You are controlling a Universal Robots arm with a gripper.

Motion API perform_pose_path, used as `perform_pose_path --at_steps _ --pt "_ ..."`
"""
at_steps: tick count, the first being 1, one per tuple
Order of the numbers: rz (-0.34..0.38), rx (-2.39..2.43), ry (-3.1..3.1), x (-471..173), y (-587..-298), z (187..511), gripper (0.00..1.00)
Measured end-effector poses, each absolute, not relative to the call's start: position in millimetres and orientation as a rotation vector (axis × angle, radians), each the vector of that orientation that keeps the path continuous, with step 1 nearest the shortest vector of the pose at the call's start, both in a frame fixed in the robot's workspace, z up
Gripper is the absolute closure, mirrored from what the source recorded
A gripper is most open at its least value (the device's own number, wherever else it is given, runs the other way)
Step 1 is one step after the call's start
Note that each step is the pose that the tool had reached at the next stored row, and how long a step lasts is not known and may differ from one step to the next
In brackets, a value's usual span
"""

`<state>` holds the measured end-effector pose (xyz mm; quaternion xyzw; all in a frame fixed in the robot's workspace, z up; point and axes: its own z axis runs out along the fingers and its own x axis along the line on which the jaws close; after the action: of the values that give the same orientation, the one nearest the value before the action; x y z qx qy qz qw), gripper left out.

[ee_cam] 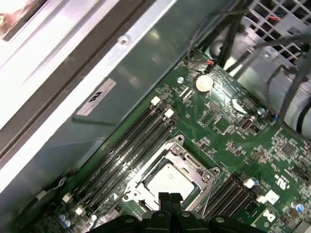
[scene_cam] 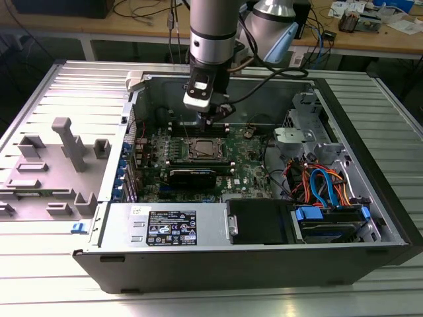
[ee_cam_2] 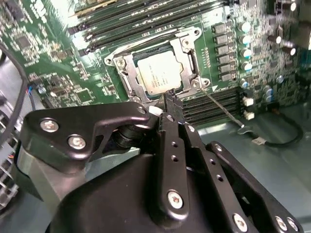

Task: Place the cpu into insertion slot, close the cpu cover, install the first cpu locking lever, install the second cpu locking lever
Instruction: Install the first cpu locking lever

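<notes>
A ribbed aluminium surface (scene_cam: 53, 277) carries an open black-and-silver steel computer case (scene_cam: 218, 267) lying on its side. A grey moulded plastic fixture (scene_cam: 66, 158) sits beside it on the exterior view's left.

Inside the case, on the glossy green circuit board (ee_cam: 218, 136), the small square chip with the dull brushed silver-grey top (ee_cam_2: 158, 73) lies flat in the dark square socket with the silvery rim (ee_cam_2: 119, 62). The thin stamped-metal frame with the square window (ee_cam_2: 187, 53) is folded down around the chip. A slim, springy steel wire lever with a hooked end (ee_cam_2: 221, 104) runs out from one socket corner across the long black memory slots (ee_cam: 131, 141), and it looks unlatched.

The matte black, bolted metal pincer (ee_cam_2: 171, 99) hangs just above the socket. Its narrow fingers are clenched together, and nothing is visible between them.

The main risk, as I judge it, is slippage. The wire is thin, round and smooth, so hard metal tips pushing on it could skate off. They would then land on the chip's lid, the frame or the small capacitors crowded beside the socket. If the frame is not fully flat, forcing the lever could load the chip unevenly and bend the fine contacts beneath it. The lever could also spring back if it misses its catch.
</notes>
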<state>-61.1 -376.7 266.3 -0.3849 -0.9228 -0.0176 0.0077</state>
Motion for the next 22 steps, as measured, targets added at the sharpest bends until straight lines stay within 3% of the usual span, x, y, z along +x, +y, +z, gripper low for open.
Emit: perform_pose_path --at_steps 15,22 --pt "-0.050 -0.655 -3.050 -61.1 -376.8 265.6 0.89" --pt "-0.049 -0.639 -3.053 -61.1 -376.8 265.6 0.89"
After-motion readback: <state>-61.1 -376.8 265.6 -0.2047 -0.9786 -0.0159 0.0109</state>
